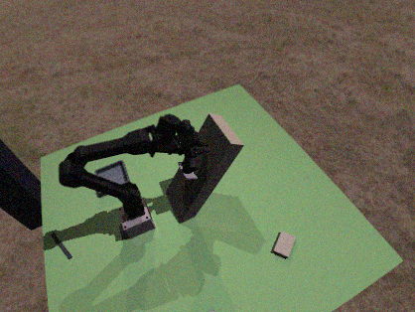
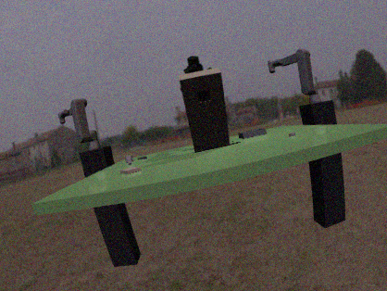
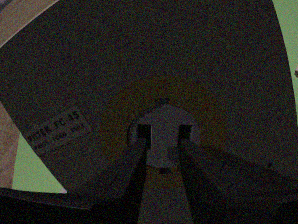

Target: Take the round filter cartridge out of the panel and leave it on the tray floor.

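Note:
The cartridge [image 3: 165, 117] is a round grey face with two dark slots, sitting in the dark service panel [image 1: 218, 161] [image 2: 205, 116] [image 3: 165, 45]. A dull orange ring surrounds it. My gripper [image 1: 205, 149] [image 3: 163, 145] is partly open, with nothing held between its fingers. In the wrist view the fingertips overlap the lower ends of the two slots, one finger at each; whether they are inside the slots or just in front cannot be told. The arm hides the cartridge in the top view. The grey tray [image 1: 111, 175] [image 2: 253, 133] lies on the table left of the panel, and looks empty.
The panel leans on the green table [image 1: 328, 214] [image 2: 259, 153], with a printed label [image 3: 60, 131] left of the cartridge. A pale patch [image 1: 190, 175] shows low on its front. A pale block [image 1: 284, 244] [image 2: 131, 170] lies beyond the panel. A dark bar [image 1: 62, 245] lies near the arm's base.

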Controlling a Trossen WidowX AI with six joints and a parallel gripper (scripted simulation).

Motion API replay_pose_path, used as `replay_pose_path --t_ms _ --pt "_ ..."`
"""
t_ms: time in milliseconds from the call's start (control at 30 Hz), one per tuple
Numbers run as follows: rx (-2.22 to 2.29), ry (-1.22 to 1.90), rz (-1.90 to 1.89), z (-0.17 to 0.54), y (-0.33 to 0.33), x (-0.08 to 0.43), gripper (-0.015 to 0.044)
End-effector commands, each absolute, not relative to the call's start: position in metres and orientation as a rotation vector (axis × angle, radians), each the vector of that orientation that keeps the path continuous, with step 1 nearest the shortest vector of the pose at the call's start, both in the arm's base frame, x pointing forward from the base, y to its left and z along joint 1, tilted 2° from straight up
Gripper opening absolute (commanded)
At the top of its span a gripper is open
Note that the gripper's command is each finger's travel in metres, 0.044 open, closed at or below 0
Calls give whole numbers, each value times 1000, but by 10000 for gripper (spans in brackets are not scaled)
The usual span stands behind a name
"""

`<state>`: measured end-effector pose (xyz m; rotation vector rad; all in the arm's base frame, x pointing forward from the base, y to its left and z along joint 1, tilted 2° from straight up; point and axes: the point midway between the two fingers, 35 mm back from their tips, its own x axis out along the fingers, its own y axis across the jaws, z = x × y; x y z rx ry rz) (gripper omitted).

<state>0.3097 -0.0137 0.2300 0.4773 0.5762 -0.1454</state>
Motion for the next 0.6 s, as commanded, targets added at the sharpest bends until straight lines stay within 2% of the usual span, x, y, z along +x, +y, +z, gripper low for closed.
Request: replay_pose_path --t_ms 0,567 --pt "483 579 -151 227 -14 311 95" --pt "483 579 -151 229 -15 311 95"
